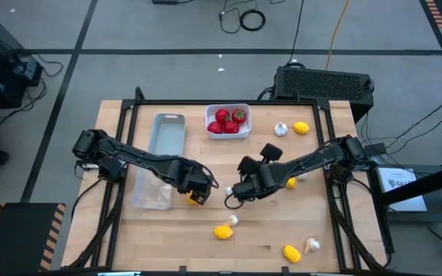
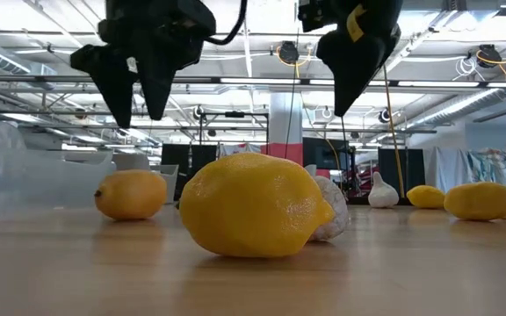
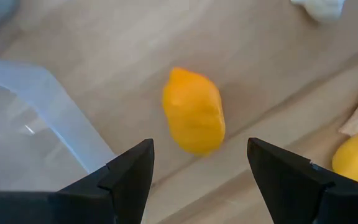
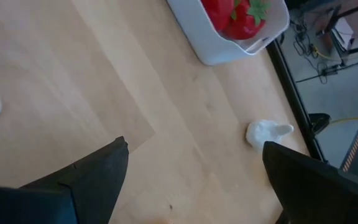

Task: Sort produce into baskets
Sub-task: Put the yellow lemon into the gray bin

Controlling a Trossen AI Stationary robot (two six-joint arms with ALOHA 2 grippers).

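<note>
My left gripper (image 1: 198,193) hangs open above an orange lemon (image 3: 194,112), its fingers on either side and clear of it; the low view shows the gripper (image 2: 136,105) well above the lemon (image 2: 130,194), which lies on the table beside the clear basket (image 3: 39,118). My right gripper (image 1: 257,162) is open and empty over bare wood near the table's middle, and shows in the low view (image 2: 348,101). The white basket (image 1: 228,134) holds red fruits (image 1: 229,120). The grey basket (image 1: 169,132) stands left of it, the clear basket (image 1: 150,193) nearer.
Loose on the table: a lemon (image 1: 222,231) with a garlic bulb (image 1: 233,221) near the front, a lemon (image 1: 290,251) and garlic (image 1: 311,245) front right, a lemon (image 1: 291,182) by my right arm, garlic (image 1: 280,129) and a lemon (image 1: 301,128) far right. A black box (image 1: 324,83) stands behind the table.
</note>
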